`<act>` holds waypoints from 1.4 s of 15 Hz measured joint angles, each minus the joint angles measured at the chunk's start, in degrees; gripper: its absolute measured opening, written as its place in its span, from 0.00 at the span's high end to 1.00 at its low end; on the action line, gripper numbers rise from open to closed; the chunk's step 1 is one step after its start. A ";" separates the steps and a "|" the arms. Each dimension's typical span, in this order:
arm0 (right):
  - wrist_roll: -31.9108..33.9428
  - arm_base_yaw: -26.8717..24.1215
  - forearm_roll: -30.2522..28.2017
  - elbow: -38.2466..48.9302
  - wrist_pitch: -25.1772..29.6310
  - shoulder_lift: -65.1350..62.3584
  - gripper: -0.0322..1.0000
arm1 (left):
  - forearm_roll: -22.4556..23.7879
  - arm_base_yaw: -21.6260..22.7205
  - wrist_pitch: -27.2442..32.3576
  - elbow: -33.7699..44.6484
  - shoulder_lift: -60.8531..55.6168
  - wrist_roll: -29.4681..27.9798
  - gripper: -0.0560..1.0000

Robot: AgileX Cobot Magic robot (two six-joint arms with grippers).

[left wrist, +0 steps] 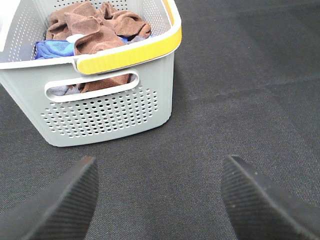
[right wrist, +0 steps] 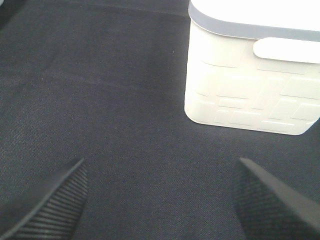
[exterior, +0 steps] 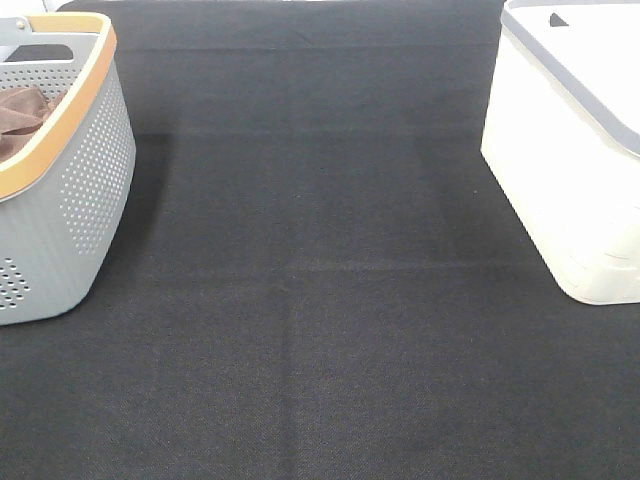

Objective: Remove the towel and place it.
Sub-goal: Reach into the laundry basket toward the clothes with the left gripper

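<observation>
Far left in the high view: grey perforated basket (exterior: 70, 200) with a tan band along its rim, cut off by the frame's edge, standing on the black cloth-covered table (exterior: 320, 330). Inside it, the reddish-brown towel (exterior: 22, 112), only a crumpled patch showing from up there.

Seen more fully from the left wrist: same basket (left wrist: 110, 115), towel (left wrist: 95, 35) bunched on top of the pile, blue cloth (left wrist: 52, 48) tucked under and beside it, more brown fabric showing through the handle slot. Hard to tell where one brown fold ends and another begins.

Left gripper (left wrist: 157, 200) well above the table, short of the basket wall, jaws spread wide, holding nothing.

Right: white bin (exterior: 560, 180) with a grey rim, cut off at the top and side edges, its inside washed out to plain white, contents not readable. From the right wrist: same bin (right wrist: 245, 90), block-patterned wall, handle recess under the rim, interior out of sight.

Right gripper (right wrist: 160, 200) well apart from the bin, jaws likewise wide, gripping nothing.

Out of the high camera's frame: both grippers. In the wrist views, only the dark ribbed fingertips.
</observation>
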 joint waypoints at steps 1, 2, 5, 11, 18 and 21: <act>0.00 0.00 0.00 0.00 0.00 0.00 0.24 | 0.00 0.00 0.00 0.00 0.00 0.00 0.31; 0.00 0.00 0.00 0.00 0.00 0.00 0.24 | 0.00 0.00 0.00 0.00 0.00 0.00 0.31; 0.00 0.00 0.00 0.00 0.00 0.00 0.24 | 0.00 0.00 0.00 0.00 0.00 0.00 0.31; 0.00 0.00 0.00 0.00 0.00 0.00 0.24 | 0.00 0.00 0.00 0.00 0.00 0.00 0.31; 0.00 0.00 0.00 0.00 0.00 0.00 0.24 | 0.00 0.00 0.00 0.00 0.00 0.00 0.31; 0.00 0.00 0.00 0.00 0.00 0.00 0.24 | 0.00 0.00 0.00 0.00 0.00 0.00 0.31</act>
